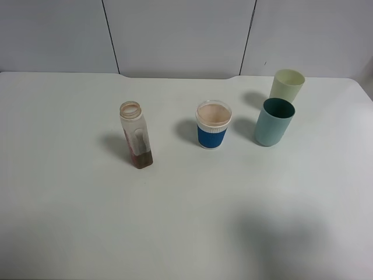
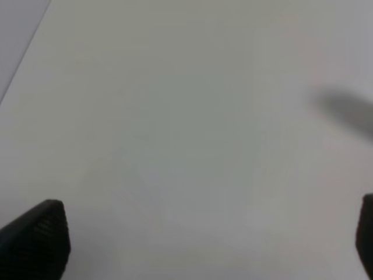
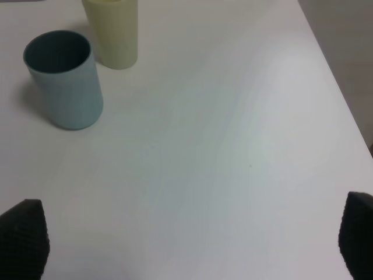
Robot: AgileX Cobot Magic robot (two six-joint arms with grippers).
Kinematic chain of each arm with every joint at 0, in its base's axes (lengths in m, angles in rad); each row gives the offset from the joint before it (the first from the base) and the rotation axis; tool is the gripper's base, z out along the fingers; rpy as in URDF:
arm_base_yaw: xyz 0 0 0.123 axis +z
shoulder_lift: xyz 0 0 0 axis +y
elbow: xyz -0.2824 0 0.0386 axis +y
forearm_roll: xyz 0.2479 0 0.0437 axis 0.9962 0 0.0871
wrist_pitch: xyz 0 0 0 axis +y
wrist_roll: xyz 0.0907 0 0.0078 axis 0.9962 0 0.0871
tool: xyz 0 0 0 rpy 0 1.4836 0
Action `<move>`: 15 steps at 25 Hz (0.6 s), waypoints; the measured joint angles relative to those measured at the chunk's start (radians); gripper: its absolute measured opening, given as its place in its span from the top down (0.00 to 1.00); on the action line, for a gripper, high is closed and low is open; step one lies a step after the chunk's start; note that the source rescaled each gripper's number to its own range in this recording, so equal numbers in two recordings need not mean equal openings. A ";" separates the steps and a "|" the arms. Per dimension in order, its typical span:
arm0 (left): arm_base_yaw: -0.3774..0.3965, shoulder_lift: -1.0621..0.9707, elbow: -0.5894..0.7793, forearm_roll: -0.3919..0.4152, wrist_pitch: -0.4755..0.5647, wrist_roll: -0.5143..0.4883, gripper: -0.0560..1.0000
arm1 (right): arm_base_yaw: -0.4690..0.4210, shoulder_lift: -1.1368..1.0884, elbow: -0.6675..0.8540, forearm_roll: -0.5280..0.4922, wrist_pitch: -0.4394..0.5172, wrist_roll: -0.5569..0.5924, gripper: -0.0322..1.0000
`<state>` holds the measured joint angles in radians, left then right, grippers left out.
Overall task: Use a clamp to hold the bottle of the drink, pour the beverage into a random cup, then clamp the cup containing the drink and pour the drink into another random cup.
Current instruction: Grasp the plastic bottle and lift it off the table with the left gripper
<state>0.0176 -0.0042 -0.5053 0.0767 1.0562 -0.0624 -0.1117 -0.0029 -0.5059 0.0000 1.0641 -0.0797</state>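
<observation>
1. Seemingly the first pour is done: bottle (image 1: 136, 135) stands upright left of counter (image 1: 70, 221) centre with only dregs of beverage (image 1: 143, 158); blue-banded cup (image 1: 213, 125) at centre holds the drink.
2. Both arms' jaws stand released, wide apart, empty.
3. Next move calls for grasping the cup and tipping it over the teal cup (image 1: 274, 121) near the far right corner.

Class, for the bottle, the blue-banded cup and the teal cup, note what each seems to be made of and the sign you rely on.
Bottle: translucent plastic, slightly glossy; the brown beverage shows through its base. Blue-banded cup: likely plastic with a ribbed white sleeve, perhaps paper; its rim looks clear. Teal cup: probably matte opaque plastic; smooth, even wall.
</observation>
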 joint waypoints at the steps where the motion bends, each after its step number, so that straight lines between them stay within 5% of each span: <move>1: 0.000 0.000 0.000 0.000 0.000 0.000 0.00 | 0.000 0.000 0.000 0.000 0.000 0.000 0.00; 15: 0.000 0.003 0.000 0.000 0.000 0.000 0.00 | 0.000 0.000 0.000 0.000 0.000 0.000 0.00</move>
<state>0.0176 -0.0013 -0.5053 0.0767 1.0562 -0.0624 -0.1117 -0.0029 -0.5059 0.0000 1.0641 -0.0797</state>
